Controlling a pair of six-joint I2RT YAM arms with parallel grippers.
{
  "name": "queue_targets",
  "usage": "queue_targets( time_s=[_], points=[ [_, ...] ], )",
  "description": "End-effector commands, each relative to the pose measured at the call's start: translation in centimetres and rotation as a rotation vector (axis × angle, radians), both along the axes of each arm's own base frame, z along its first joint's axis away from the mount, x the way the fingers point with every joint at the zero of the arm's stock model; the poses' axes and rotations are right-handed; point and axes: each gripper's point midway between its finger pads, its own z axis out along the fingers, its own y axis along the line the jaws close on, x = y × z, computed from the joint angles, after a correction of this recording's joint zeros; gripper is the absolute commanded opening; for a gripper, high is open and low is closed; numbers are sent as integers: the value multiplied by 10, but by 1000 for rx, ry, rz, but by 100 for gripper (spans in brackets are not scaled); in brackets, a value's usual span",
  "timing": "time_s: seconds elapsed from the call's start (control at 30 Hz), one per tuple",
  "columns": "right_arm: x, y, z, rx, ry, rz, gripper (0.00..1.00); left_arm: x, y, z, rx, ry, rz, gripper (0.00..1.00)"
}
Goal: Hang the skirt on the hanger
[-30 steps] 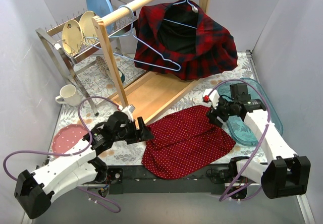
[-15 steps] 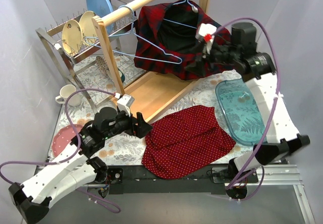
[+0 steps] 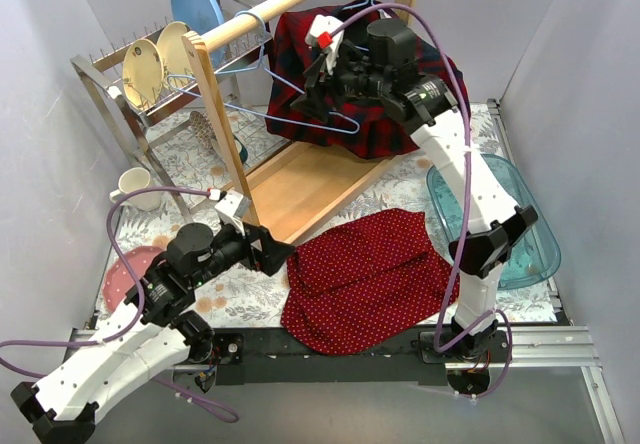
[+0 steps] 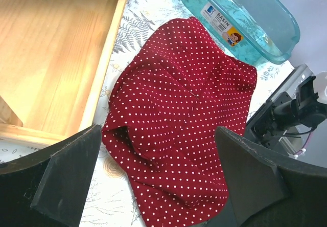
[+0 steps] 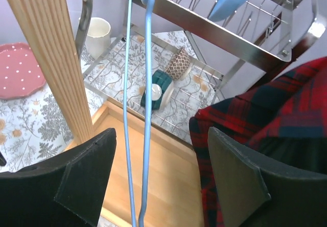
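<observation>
While the skirt is lying crumpled and flat on the table, between the two arm bases and just beside the teal basin, nothing is gripping it. The left gripper is hovering at its left edge with jaws spread wide and empty, pointing across the dotted red cloth. The right gripper is reaching high at the wooden rail, its jaws also spread, bracketing the wires of the empty blue hanger without pinching them; the plaid garment is hanging close on its right.

Judging by the folds and soft ripples, the skirt is looking thin, light and limp: it is probably going to sag and bunch from any single pinch point, and it is not fragile. One raised corner would likely be dragging the rest along the table instead of opening it out. The narrower far edge, nearest the basin, is looking like the waist, though the seam is too small to confirm; that edge seems the place to be taking hold, pinching a doubled fold so the cloth is not sliding out. The wire hanger is looking smooth and thin, so the fabric may be slipping off unless it is draped evenly or threaded through at the waist
</observation>
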Motion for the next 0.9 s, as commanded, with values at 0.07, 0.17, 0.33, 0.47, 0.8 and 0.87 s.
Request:
queue_targets(
  time_s=[0.07,0.17,0.33,0.47,0.8,0.87],
  points=[
    [4,13,25,71,-47,-35,72,2,7,6,-11,-46,33,94],
    [4,23,19,67,-41,-23,54,2,7,7,-11,-46,36,95],
    [1,26,28,88,-55,-8,2,1,9,8,-18,-50,40,95],
    [-7,20,46,109,-92,-2,1,2,8,7,-14,-48,39,95],
    [-33,-20,102,167,-184,-37,1,2,9,8,-19,-51,40,95],
    [-38,-30,102,156,-185,-38,1,2,8,7,-14,-49,36,95]
  ],
)
